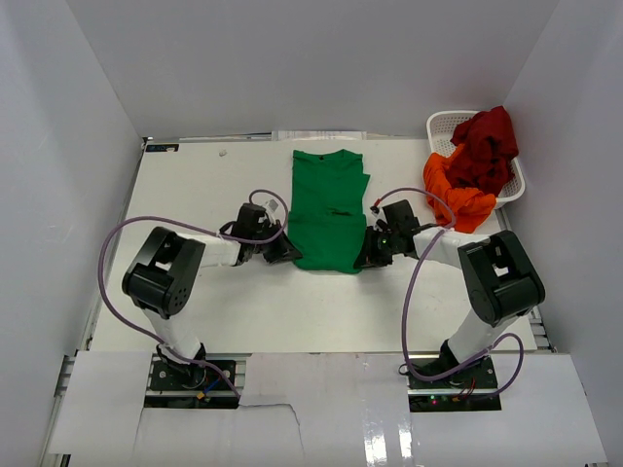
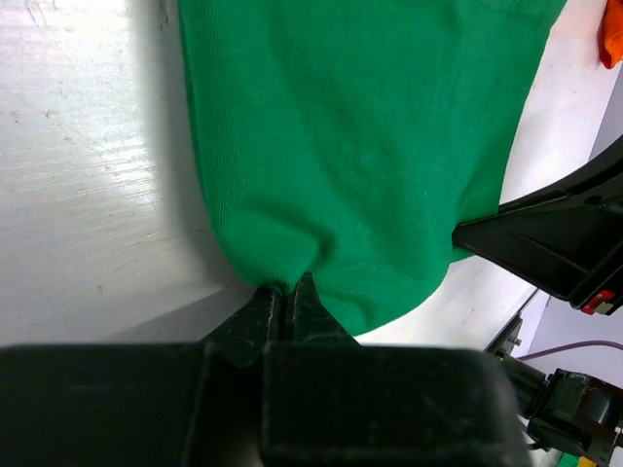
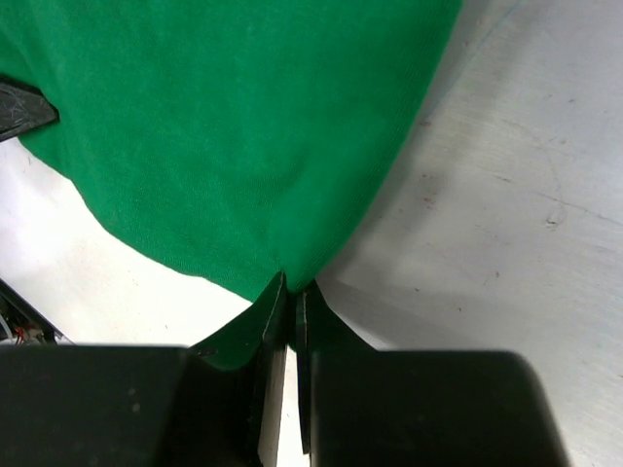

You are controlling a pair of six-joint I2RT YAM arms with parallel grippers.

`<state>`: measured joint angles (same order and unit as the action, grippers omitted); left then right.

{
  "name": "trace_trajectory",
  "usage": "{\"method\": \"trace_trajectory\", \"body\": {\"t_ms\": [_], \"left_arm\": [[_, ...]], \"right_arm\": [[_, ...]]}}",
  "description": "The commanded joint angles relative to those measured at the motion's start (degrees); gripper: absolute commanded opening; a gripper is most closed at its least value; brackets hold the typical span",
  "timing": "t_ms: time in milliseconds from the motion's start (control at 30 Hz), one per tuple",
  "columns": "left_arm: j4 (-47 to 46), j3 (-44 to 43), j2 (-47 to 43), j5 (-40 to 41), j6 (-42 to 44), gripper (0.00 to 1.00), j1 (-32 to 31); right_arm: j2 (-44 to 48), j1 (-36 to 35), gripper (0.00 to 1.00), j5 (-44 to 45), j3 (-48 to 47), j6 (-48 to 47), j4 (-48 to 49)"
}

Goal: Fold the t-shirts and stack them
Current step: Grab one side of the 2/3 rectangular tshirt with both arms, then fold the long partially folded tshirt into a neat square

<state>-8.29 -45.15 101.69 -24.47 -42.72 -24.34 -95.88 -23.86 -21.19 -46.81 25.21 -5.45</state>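
Green t-shirt (image 1: 329,209) lies flat at the centre of the white table (image 1: 243,302), folded lengthwise into a narrow panel with the collar at the far end and the hem toward the arm bases. Left gripper (image 2: 289,297): jaws closed, pinching the near left corner of the hem; cloth puckers at the fingertips. Right gripper (image 3: 295,292): jaws closed, pinching the near right corner of the same hem. Both grippers sit low at table level, on opposite sides of the shirt. At the far right corner stands a white lattice basket (image 1: 443,125). The dark red t-shirt (image 1: 487,146) is heaped in it, crumpled. The orange t-shirt (image 1: 458,195) spills over its near rim onto the table, well apart from the green one.
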Motion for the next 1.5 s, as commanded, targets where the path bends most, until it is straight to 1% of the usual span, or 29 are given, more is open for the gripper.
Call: {"method": "trace_trajectory", "body": {"t_ms": [0,67,167,233,300,333,400,467,567,667,700,767,800,867,900,967,1000,1067,1100,1167,1200,1233,1300,1333,1367,1400,1467], "left_arm": [[8.3,3.4,1.0,4.8,3.4,0.00,-0.9],[11.1,5.4,-1.0,3.6,4.3,0.00,-0.9],[13.3,9.6,-7.2,2.8,4.2,0.00,-2.0],[15.1,11.5,-12.5,2.8,3.7,0.00,-3.9],[18.0,14.0,-16.2,3.2,2.3,0.00,-5.5],[18.6,15.0,-19.7,3.2,1.4,0.00,-7.4],[20.2,17.4,-23.1,2.9,-1.5,0.00,-10.3],[21.3,18.4,-27.1,2.8,-4.5,0.00,-12.0],[23.1,19.1,-31.0,2.7,-6.3,0.00,-13.3],[27.1,16.9,-33.9,4.3,-6.9,0.00,-13.5],[28.5,15.6,-34.5,5.0,-6.9,0.00,-13.4],[31.9,11.4,-35.3,6.3,-6.2,0.00,-12.8],[33.1,9.7,-35.6,6.6,-5.9,0.00,-11.8],[35.5,5.1,-35.2,6.8,-4.0,0.00,-10.0],[36.1,3.5,-34.6,6.8,-3.3,0.00,-7.8],[37.4,-0.9,-33.8,6.2,-0.9,0.00,-5.4],[37.8,-2.6,-32.4,6.0,0.0,0.00,-3.1],[39.3,-7.6,-30.5,6.3,2.4,0.00,-1.2],[39.4,-9.1,-29.5,6.0,3.1,0.00,0.8],[39.2,-11.7,-26.2,5.6,4.7,0.00,2.5],[39.1,-14.4,-24.7,5.2,5.1,0.00,4.0],[39.1,-15.7,-23.2,4.9,5.5,0.00,4.7],[37.6,-19.3,-18.6,4.3,5.9,0.00,6.0],[36.8,-20.6,-16.8,4.1,6.1,0.00,6.3],[36.6,-22.0,-13.1,4.1,6.2,0.00,6.7],[36.2,-24.7,-11.2,3.9,6.4,0.00,6.8],[35.2,-27.2,-6.2,2.9,6.4,0.00,7.4]], "right_arm": [[1.0,-1.2,0.08,0.3,3.0,-0.8,-1.3],[3.3,-1.9,0.08,0.0,4.4,-0.6,-1.8],[7.1,-3.6,0.08,0.3,7.8,-0.2,-3.0],[9.3,-5.2,0.08,0.3,10.8,0.9,-3.6],[13.2,-6.6,0.08,0.8,12.8,1.9,-4.9],[16.6,-8.0,0.08,1.1,13.9,2.6,-5.4],[20.4,-9.9,0.08,1.5,16.8,4.8,-7.4],[26.2,-11.5,0.08,2.1,17.9,6.9,-9.6],[32.8,-13.9,0.08,2.5,16.8,8.8,-14.2],[35.3,-14.8,0.08,2.9,13.5,8.1,-19.5],[35.3,-14.8,0.08,3.1,10.8,6.9,-20.6],[34.1,-14.8,0.08,3.8,7.7,5.7,-23.0],[33.4,-14.8,0.08,4.5,4.7,4.5,-23.5],[30.8,-14.6,0.08,5.1,1.7,3.3,-23.8],[30.0,-14.2,0.08,5.2,-1.2,2.7,-24.0],[27.2,-13.6,0.08,5.4,-4.0,0.9,-24.3],[26.3,-12.5,0.08,5.3,-5.2,0.3,-24.3],[23.2,-11.2,0.08,4.7,-8.9,-1.7,-24.3],[22.1,-10.0,0.08,4.3,-10.3,-2.5,-24.3],[18.0,-8.5,0.08,3.9,-14.9,-5.0,-24.5],[16.7,-7.0,0.08,3.4,-16.4,-5.6,-24.6],[13.6,-6.2,0.08,3.1,-18.0,-6.4,-24.6],[10.5,-4.3,0.08,2.5,-23.2,-8.4,-25.4],[7.6,-3.7,0.08,2.2,-24.9,-8.9,-25.4],[6.0,-2.4,0.08,1.3,-28.0,-9.8,-25.4],[2.7,-1.8,0.08,1.1,-29.5,-10.2,-25.5],[-0.3,-0.2,0.08,0.2,-33.9,-11.1,-25.7]]}}
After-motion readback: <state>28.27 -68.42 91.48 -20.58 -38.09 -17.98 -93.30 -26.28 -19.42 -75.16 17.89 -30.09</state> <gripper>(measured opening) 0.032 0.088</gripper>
